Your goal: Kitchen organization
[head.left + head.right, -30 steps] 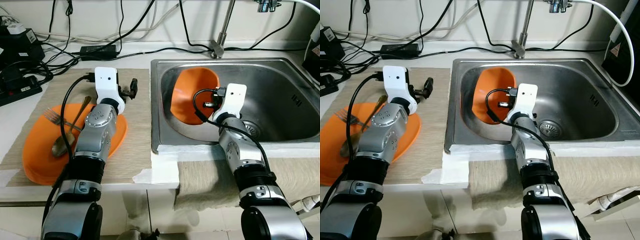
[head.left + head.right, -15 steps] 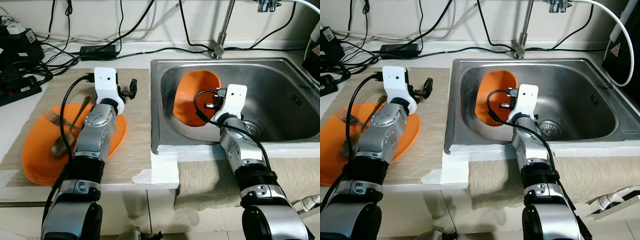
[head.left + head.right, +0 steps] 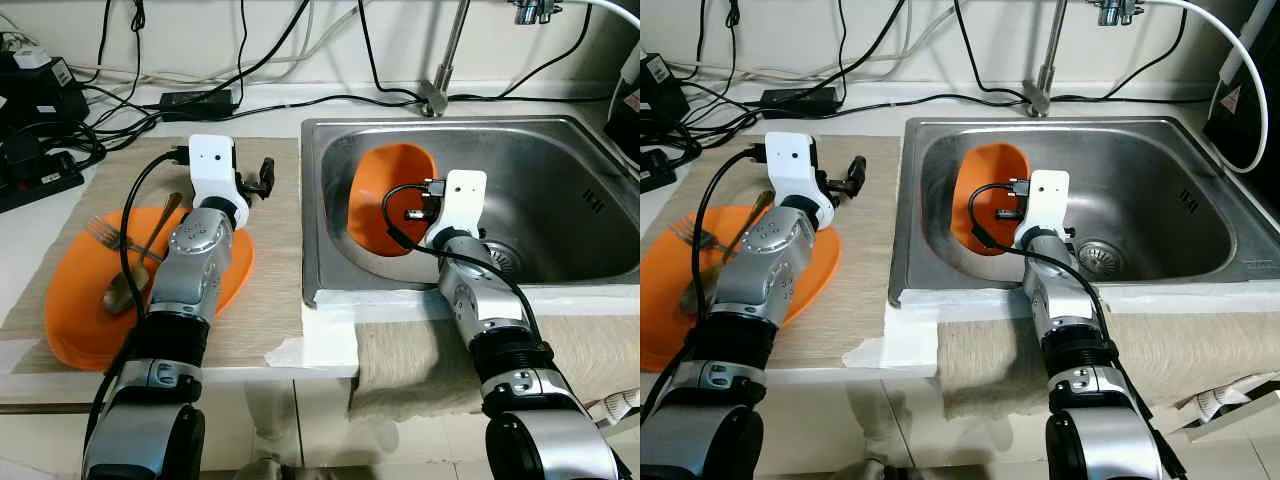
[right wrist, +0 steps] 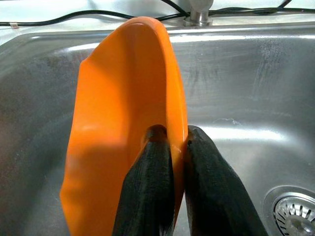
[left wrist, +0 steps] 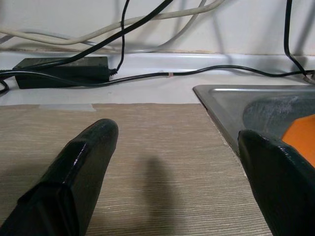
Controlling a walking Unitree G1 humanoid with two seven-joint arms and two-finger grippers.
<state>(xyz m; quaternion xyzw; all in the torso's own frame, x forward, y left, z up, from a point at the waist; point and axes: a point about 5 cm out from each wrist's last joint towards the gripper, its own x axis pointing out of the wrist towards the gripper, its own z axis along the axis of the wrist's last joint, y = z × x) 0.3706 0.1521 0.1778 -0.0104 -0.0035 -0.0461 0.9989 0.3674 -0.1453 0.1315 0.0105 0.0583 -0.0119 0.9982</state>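
Two end effectors | right end effector (image 4: pixel 170 147) pinches orange plate (image 4: pixel 123 123) rim, wrist close-up | left end effector (image 5: pixel 172 162) spread over mat (image 5: pixel 147 147)

Plate (image 3: pixel 385 195) stands on edge in sink (image 3: pixel 560 160); mat (image 3: pixel 275 260) lies left.

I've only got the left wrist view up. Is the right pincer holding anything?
Observer: Yes, the right pincer is shut on the rim of an orange plate, held on edge inside the sink.
Operator: Okay, what's behind my left pincer?
Observer: A second orange plate on the mat, carrying a fork and a spoon.
Operator: Is the sink drain covered?
Observer: No, the drain is uncovered beside the held plate.
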